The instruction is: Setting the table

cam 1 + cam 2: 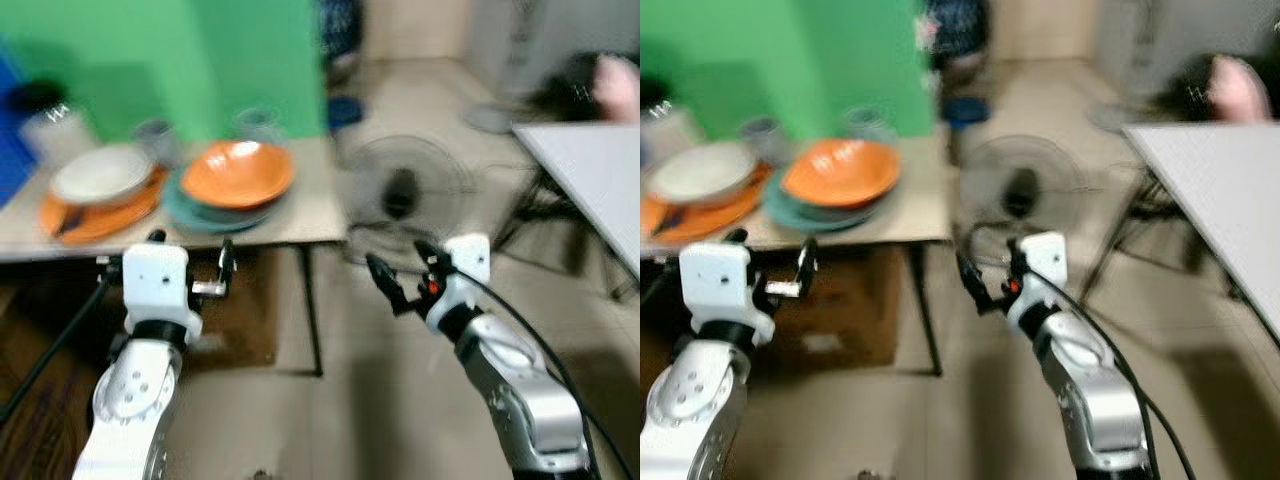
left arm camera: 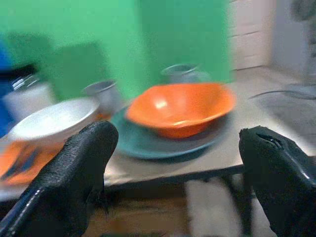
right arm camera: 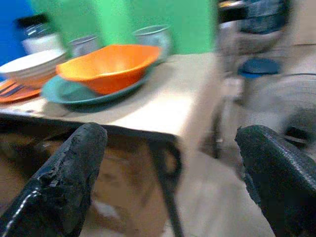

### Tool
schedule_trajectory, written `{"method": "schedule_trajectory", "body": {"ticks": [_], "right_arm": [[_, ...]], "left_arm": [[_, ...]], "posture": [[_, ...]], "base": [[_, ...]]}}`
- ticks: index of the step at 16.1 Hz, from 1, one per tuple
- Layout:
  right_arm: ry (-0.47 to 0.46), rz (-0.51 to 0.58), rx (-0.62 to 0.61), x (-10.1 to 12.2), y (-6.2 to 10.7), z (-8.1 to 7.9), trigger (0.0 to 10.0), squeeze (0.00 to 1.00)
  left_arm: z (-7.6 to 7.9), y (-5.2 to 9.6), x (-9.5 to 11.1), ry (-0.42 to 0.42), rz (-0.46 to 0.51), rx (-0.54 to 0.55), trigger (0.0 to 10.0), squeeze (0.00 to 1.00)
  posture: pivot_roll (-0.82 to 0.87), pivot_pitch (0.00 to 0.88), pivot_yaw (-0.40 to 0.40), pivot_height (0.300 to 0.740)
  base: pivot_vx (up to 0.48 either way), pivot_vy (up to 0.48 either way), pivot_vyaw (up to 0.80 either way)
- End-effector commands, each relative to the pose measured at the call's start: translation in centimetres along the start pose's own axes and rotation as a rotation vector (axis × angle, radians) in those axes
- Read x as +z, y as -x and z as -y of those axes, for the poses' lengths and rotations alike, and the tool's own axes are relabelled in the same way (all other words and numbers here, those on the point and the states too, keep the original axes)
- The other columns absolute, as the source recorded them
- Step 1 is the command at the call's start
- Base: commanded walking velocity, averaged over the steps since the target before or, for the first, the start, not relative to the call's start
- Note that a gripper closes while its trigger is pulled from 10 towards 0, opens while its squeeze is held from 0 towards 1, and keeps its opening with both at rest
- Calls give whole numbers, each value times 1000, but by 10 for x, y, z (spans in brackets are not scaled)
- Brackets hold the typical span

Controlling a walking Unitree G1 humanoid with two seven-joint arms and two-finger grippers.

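Both grippers spread, holding nothing: left gripper [image 1: 190, 262] at 8 o'clock, right gripper [image 1: 398, 275] at 4, below orange bowl [image 1: 237, 173] on table [image 1: 310, 205].

A: Report any legible text, labels, brands or numbers.

B: None legible. All views are motion-blurred. The orange bowl [image 1: 237, 172], the white bowl [image 1: 100, 174] and the bench [image 1: 300, 215] carry no readable marking.

A: Signs on the green wall [image 1: 200, 60]?

B: None readable.
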State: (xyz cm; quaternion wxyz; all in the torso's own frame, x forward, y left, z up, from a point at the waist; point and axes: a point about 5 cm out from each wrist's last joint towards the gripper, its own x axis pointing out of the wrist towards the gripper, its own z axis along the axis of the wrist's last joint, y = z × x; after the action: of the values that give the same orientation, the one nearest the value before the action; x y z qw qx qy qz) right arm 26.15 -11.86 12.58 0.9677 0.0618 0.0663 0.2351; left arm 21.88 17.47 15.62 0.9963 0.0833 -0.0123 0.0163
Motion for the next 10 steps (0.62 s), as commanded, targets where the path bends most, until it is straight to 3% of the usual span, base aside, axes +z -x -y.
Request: {"method": "schedule_trajectory", "body": {"ticks": [1,2,4,7,10], "right_arm": [[17,21,33,5,-4,-5,10000,0],[16,32,48,8,-5,-6,10000,0],[-15,44,64,6,-4,-7,10000,0],[38,60,100,12,-9,-11,10000,0],[31,77,96,17,-13,-5,10000,0]], "left_arm": [[-2,1,0,-2,-2,8,10000,86],[-2,0,2,1,0,15,10000,82],[-2,1,1,-1,-1,23,10000,82],[-4,-1,8,-36,23,4,10000,78],[-9,0,12,-57,29,7,10000,75]], "posture": [[-63,0,58,740],[-59,0,49,740],[-45,0,44,740],[-33,0,36,740],[-15,0,32,740]], "base": [[315,0,800],[315,0,800],[319,0,0],[315,0,0],[316,0,800]]}}
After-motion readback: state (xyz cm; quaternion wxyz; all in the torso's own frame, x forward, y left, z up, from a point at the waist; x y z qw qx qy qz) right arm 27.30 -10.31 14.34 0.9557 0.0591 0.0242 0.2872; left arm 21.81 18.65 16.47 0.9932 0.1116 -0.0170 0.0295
